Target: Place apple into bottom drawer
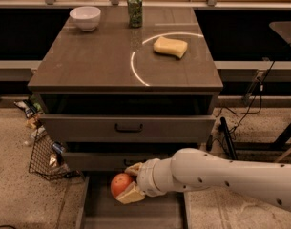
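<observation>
The apple [119, 183] is round and red-orange. My gripper [128, 182] is shut on it, with one tan finger [131, 194] below it and one behind it. The white arm reaches in from the lower right. The apple hangs low over the pulled-out bottom drawer [130, 213], near its back end, just in front of the middle drawer's face [97, 160]. I cannot tell whether the apple touches the drawer floor.
On the cabinet top [102, 56] stand a white bowl [85, 17], a green can [134, 9] and a yellow sponge [170, 47]. The top drawer [128, 127] has a black handle. A wire basket [46, 157] with litter stands at the lower left. Cables lie at the right.
</observation>
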`<action>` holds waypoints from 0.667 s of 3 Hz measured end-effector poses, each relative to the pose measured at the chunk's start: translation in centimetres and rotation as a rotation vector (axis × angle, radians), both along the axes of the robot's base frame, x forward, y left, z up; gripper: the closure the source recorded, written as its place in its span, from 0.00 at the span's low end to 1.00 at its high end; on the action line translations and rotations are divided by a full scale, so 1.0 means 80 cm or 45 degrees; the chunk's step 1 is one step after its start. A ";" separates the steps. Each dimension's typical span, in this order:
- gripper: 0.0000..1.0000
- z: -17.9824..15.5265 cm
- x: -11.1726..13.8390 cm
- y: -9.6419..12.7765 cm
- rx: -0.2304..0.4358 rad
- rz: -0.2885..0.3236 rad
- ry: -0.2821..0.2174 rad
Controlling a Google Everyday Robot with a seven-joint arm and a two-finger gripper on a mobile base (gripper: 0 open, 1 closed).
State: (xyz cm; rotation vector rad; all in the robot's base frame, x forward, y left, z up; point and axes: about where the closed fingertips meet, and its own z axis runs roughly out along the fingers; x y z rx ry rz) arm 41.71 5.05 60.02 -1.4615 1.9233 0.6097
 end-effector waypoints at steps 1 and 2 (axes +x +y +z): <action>1.00 -0.011 0.016 -0.001 0.020 -0.059 -0.024; 1.00 -0.009 0.012 0.000 0.016 -0.043 -0.017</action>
